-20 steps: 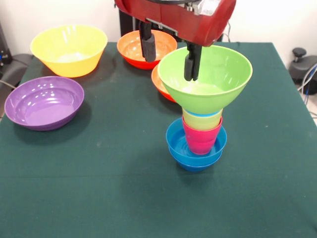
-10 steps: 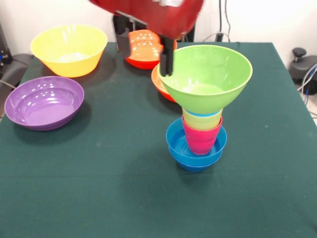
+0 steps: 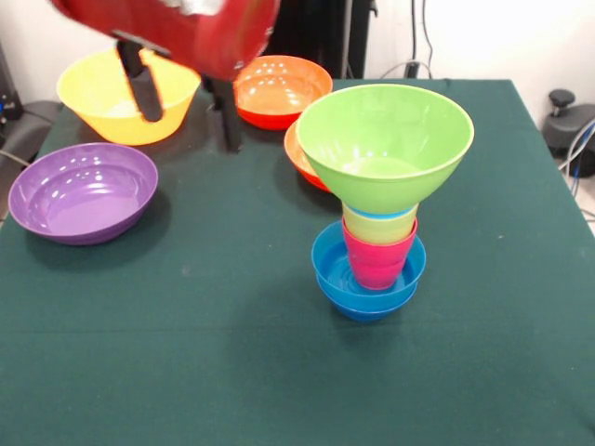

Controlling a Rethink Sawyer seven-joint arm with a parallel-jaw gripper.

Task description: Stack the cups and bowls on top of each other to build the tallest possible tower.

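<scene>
On the green table, the purple bowl sat at the far left, upright and empty. Behind it, toward the back-left corner, stood the large yellow bowl, partly covered by the red arm. The jaws hung spread apart and empty, one black finger in front of the yellow bowl and the other over the table between the yellow bowl and an orange bowl at the back. They touched nothing.

A second orange bowl lay just right of that, mostly hidden behind the tower, with only its left rim showing. The tower stood right of centre, well apart from the jaws. Its base was the blue bowls, nested one in the other. In them sat the pink cup, then the yellow cup with a light blue rim showing just above it. The lime bowl rested on top, upright, far wider than the cups beneath it.
</scene>
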